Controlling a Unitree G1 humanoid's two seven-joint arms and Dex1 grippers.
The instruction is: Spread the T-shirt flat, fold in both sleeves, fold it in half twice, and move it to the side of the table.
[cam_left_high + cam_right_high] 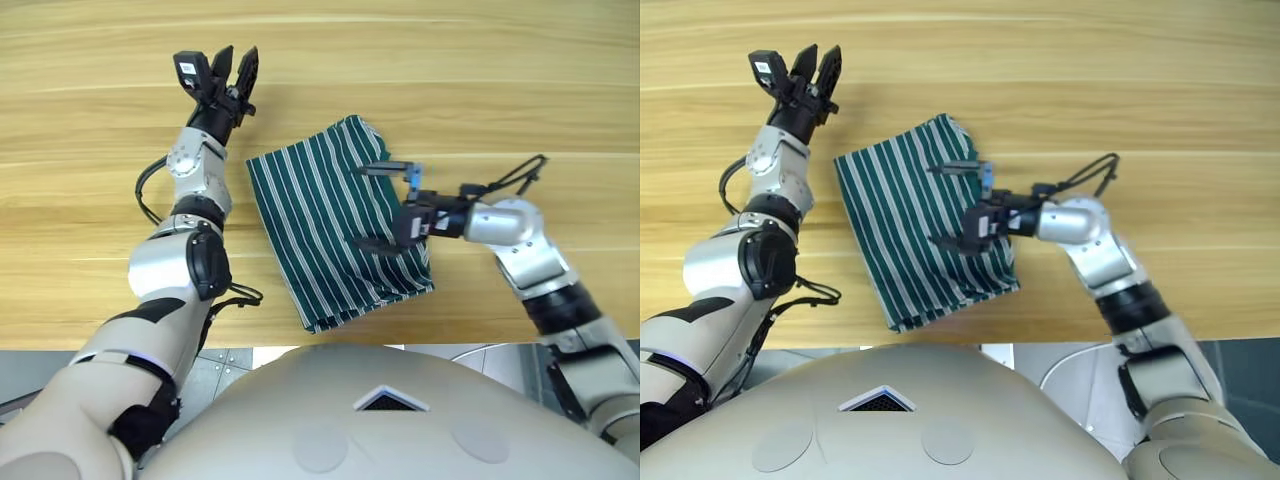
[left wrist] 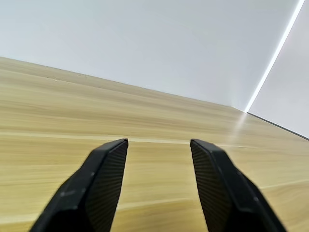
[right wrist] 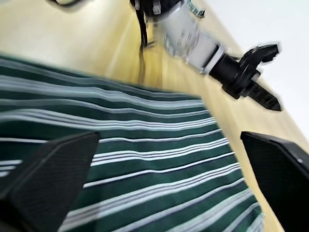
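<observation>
1. Right gripper (image 3: 170,140): its fingers (image 3: 53,179) are splayed wide with nothing held. Striped cloth sits directly under the gap.
2. T-shirt (image 1: 300,220): green with white stripes, already down to a compact rectangle. It lies skewed on the table (image 1: 450,80), close to the near edge and between the two arms.
3. From the head views, the right gripper sits over the shirt's right half, with its fingertips pointing toward the robot's left. One fingertip is near the far-right corner and the other is over the near-right part. The pads don't touch the cloth; they are well above it.
4. Left gripper (image 1: 237,55): fingers (image 2: 104,183) are partly open and empty. It is over bare wood beyond the shirt's far-left corner, well apart from the cloth.
5. My read of the step: take the right edge, either for another half fold or for the slide to the side. The layer count isn't visible, so I can't say which.
6. To do it well:
   - Shift out to the edge itself, since closing mid-panel would only bunch the top ply.
   - Come straight down and pinch every layer.
   - Keep the lift low and the edge parallel to the stripes.
   - Bring the left gripper down on the opposite edge as a pin or a second grasp.
7. Risk: the flap poking out at the far-right corner looks loose and could open on the lift.
</observation>
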